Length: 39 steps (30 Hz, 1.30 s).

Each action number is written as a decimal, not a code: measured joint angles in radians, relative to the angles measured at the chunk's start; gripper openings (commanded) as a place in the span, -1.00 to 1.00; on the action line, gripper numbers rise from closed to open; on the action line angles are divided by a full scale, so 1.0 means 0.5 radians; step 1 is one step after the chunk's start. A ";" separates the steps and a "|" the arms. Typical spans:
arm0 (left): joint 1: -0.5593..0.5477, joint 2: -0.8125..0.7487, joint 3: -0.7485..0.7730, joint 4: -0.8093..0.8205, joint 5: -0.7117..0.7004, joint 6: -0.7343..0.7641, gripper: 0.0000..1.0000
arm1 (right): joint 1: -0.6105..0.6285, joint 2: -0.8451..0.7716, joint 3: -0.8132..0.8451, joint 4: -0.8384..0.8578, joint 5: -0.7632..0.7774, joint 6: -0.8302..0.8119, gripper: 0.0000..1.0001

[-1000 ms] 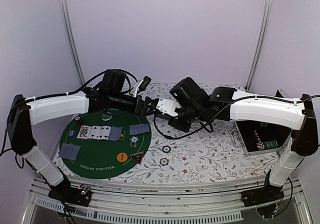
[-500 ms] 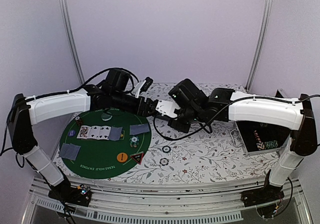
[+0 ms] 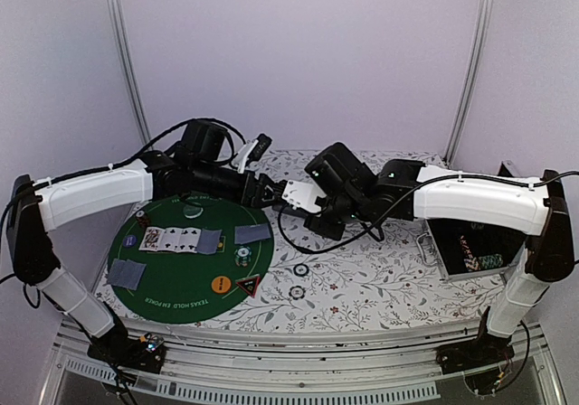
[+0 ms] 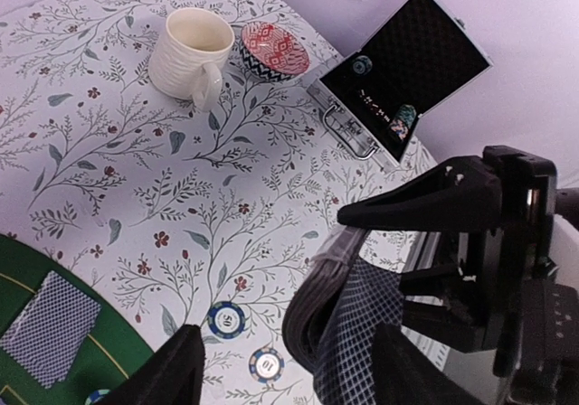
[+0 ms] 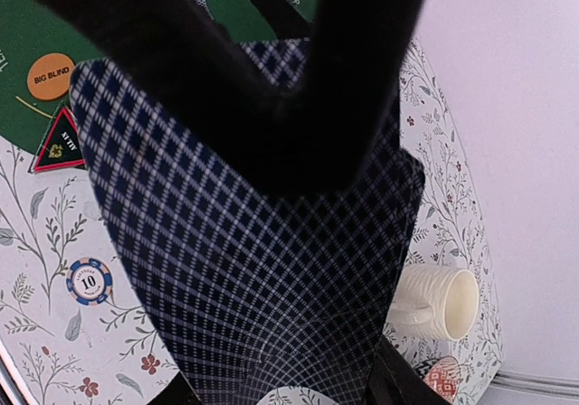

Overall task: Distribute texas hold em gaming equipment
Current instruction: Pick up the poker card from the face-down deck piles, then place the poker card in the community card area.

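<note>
Above the floral tablecloth (image 3: 380, 274), the right gripper (image 5: 285, 382) is clamped on the deck of blue-backed cards (image 5: 262, 242), holding it in the air. The left gripper (image 4: 294, 373) has its fingers apart, one on either side of that deck. Dealt cards (image 3: 252, 233) lie nearby on the green felt mat (image 3: 172, 287). The step looks like taking a card off the deck. For the next move, the left must pinch a single card and slide it free.

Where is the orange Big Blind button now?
The orange button lies on the near part of the green mat, on the left arm's side, just left of the black-and-red triangular marker in the top view.
</note>
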 measured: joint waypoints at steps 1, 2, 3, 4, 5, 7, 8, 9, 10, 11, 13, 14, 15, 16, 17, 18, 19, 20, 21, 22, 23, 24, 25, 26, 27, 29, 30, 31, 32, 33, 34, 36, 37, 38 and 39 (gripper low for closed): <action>0.000 0.000 0.000 0.003 0.024 0.005 -0.08 | 0.000 0.000 0.000 0.000 0.002 0.000 -0.07; 0.000 0.000 0.000 0.002 0.034 -0.007 -0.25 | 0.000 0.000 0.000 0.000 0.003 0.000 -0.08; 0.000 0.000 0.000 0.002 0.046 -0.002 -0.40 | 0.000 0.000 0.000 0.000 0.003 0.000 -0.07; 0.000 0.000 0.000 0.002 0.057 0.006 -0.56 | 0.000 0.000 0.000 0.000 0.004 0.000 -0.07; 0.000 0.000 0.001 0.000 0.062 -0.005 -0.72 | 0.000 0.000 0.000 0.000 0.004 0.000 -0.07; 0.001 0.000 0.001 -0.001 0.085 0.018 -1.00 | 0.000 0.000 0.000 0.001 0.006 0.000 -0.07; 0.001 0.000 0.001 -0.002 0.092 0.018 -1.00 | 0.000 0.000 0.000 0.001 0.006 0.000 -0.07; 0.001 0.000 0.001 -0.003 0.092 0.012 -1.00 | -0.001 0.000 -0.001 0.001 0.007 -0.001 -0.07; 0.001 -0.002 0.001 -0.002 0.098 0.022 -1.00 | -0.001 0.000 -0.005 0.002 0.007 -0.001 -0.07; 0.002 -0.007 0.001 -0.006 0.097 0.029 -1.00 | -0.002 0.000 -0.008 0.002 0.006 -0.001 -0.07; 0.002 -0.030 0.001 -0.032 0.086 0.038 -1.00 | -0.008 -0.001 -0.023 0.011 0.005 0.000 -0.08; 0.002 -0.043 0.001 -0.043 0.079 0.043 -1.00 | -0.012 -0.001 -0.028 0.016 0.003 0.000 -0.07; 0.006 -0.063 0.001 -0.058 0.072 0.047 -1.00 | -0.016 -0.001 -0.036 0.023 0.002 0.001 -0.07; 0.010 -0.086 0.001 -0.072 0.067 0.050 -1.00 | -0.021 -0.001 -0.044 0.030 0.002 0.001 -0.07; 0.012 -0.111 0.001 -0.080 0.064 0.053 -1.00 | -0.026 -0.001 -0.049 0.031 0.002 0.001 -0.07; 0.014 -0.137 0.001 -0.089 0.062 0.053 -1.00 | -0.033 -0.001 -0.057 0.035 -0.001 0.001 -0.08; 0.017 -0.159 0.001 -0.092 0.060 0.054 -1.00 | -0.042 -0.001 -0.065 0.042 -0.007 0.002 -0.08; 0.021 -0.186 0.001 -0.098 0.059 0.055 -1.00 | -0.055 -0.001 -0.076 0.047 -0.012 0.002 -0.08; 0.029 -0.209 0.001 -0.106 0.056 0.055 -1.00 | -0.067 -0.001 -0.085 0.053 -0.018 0.004 -0.08; 0.040 -0.231 0.001 -0.114 0.056 0.056 -1.00 | -0.079 -0.001 -0.095 0.061 -0.023 0.008 -0.08; 0.055 -0.249 0.001 -0.122 0.055 0.055 -1.00 | -0.095 -0.002 -0.108 0.076 -0.034 0.011 -0.08; 0.078 -0.272 0.001 -0.137 0.055 0.054 -1.00 | -0.110 -0.005 -0.122 0.088 -0.045 0.016 -0.08; 0.112 -0.298 0.001 -0.159 0.051 0.051 -1.00 | -0.125 -0.008 -0.138 0.097 -0.053 0.019 -0.08; 0.152 -0.322 0.000 -0.174 0.043 0.044 -1.00 | -0.139 -0.009 -0.152 0.103 -0.060 0.024 -0.08; 0.189 -0.344 -0.001 -0.185 0.033 0.034 -1.00 | -0.148 -0.010 -0.160 0.105 -0.063 0.028 -0.08; 0.281 -0.395 -0.014 -0.197 -0.004 -0.011 -1.00 | -0.163 -0.011 -0.179 0.117 -0.069 0.040 -0.08; 0.338 -0.431 -0.038 -0.195 -0.030 -0.037 -1.00 | -0.170 -0.011 -0.184 0.119 -0.072 0.046 -0.08; 0.397 -0.472 -0.075 -0.194 -0.061 -0.069 -1.00 | -0.172 -0.012 -0.191 0.125 -0.075 0.053 -0.08; 0.450 -0.505 -0.112 -0.195 -0.085 -0.101 -1.00 | -0.173 -0.012 -0.197 0.130 -0.076 0.056 -0.08; 0.510 -0.537 -0.157 -0.194 -0.117 -0.129 -1.00 | -0.173 -0.014 -0.206 0.134 -0.080 0.063 -0.08; 0.568 -0.558 -0.202 -0.194 -0.140 -0.153 -1.00 | -0.173 -0.015 -0.215 0.134 -0.082 0.066 -0.08; 0.660 -0.565 -0.286 -0.201 -0.188 -0.193 -1.00 | -0.173 -0.019 -0.231 0.134 -0.086 0.075 -0.08; 0.703 -0.554 -0.330 -0.201 -0.214 -0.213 -1.00 | -0.172 -0.021 -0.238 0.134 -0.088 0.078 -0.08; 0.739 -0.540 -0.375 -0.204 -0.240 -0.233 -1.00 | -0.173 -0.024 -0.243 0.133 -0.089 0.082 -0.08; 0.771 -0.523 -0.426 -0.203 -0.263 -0.256 -1.00 | -0.173 -0.027 -0.244 0.130 -0.089 0.085 -0.08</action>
